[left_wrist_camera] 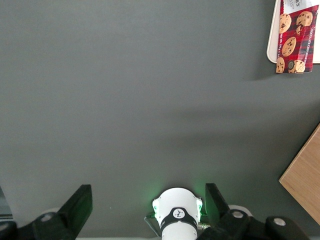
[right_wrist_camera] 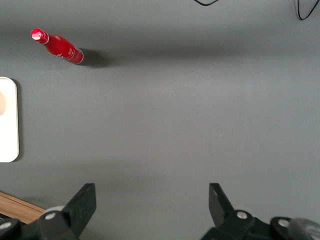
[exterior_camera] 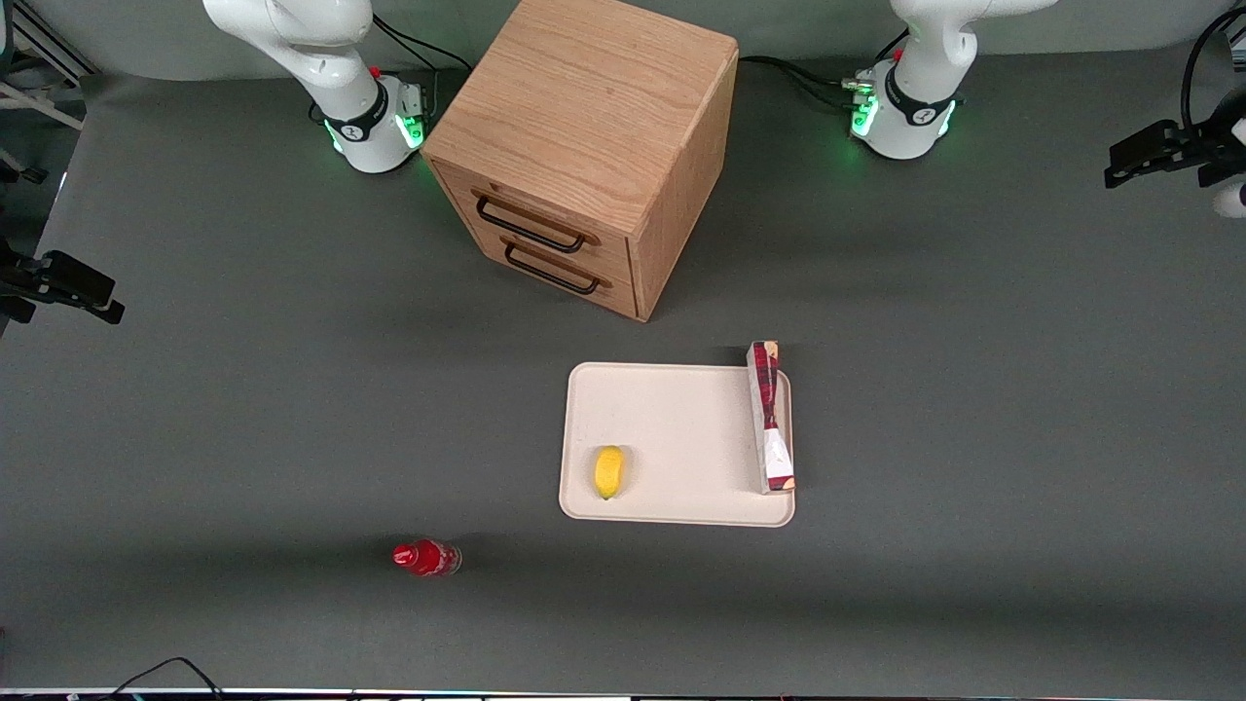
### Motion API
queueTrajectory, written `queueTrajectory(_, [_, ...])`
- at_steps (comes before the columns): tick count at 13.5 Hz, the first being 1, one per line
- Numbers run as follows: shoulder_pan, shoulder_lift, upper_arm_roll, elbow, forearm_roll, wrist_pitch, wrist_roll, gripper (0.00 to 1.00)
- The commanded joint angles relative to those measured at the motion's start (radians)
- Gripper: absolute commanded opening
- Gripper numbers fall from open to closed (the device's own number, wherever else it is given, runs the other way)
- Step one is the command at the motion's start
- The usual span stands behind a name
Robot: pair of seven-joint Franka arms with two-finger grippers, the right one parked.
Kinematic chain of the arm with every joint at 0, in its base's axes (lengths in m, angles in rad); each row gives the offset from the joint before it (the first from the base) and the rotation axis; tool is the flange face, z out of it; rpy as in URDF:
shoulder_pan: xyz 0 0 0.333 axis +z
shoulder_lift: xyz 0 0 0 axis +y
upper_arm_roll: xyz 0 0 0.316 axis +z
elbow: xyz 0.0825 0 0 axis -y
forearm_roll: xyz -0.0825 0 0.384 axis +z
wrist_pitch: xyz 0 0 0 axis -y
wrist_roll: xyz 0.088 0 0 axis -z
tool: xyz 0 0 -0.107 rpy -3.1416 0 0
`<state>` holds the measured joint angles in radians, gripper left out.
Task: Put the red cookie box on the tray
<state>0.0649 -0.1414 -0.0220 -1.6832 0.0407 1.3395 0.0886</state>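
Left gripper (left_wrist_camera: 145, 210): fingers spread wide, nothing between them, raised well above bare grey table (exterior_camera: 973, 389) near the working arm's base (left_wrist_camera: 177, 217). It is well apart from the tray and touches nothing.

Red cookie box (exterior_camera: 769, 416): standing on its long narrow side on the tray (exterior_camera: 672, 428), along the short edge toward the working arm's end. Its white-patched end points to the front camera; its other end slightly overhangs the tray's far corner at the working arm's end. The wrist view shows its chocolate-chip cookie print (left_wrist_camera: 296, 36) and that overhanging end.

Yellow lemon-like fruit (exterior_camera: 609, 472): on the tray, near the corner closest to the front camera at the parked arm's end.

Wooden two-drawer cabinet (exterior_camera: 584, 146): farther from the front camera than the tray, both drawers shut.

Small red bottle (exterior_camera: 425, 558): standing on the table, nearer the camera, toward the parked arm's end.
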Motion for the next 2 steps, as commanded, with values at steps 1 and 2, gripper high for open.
queueTrajectory(1, [-0.019,0.04,0.001,0.062,0.001,-0.006,0.008,1.0])
queueTrajectory(2, [-0.031,0.04,-0.004,0.062,0.002,-0.011,0.007,1.0])
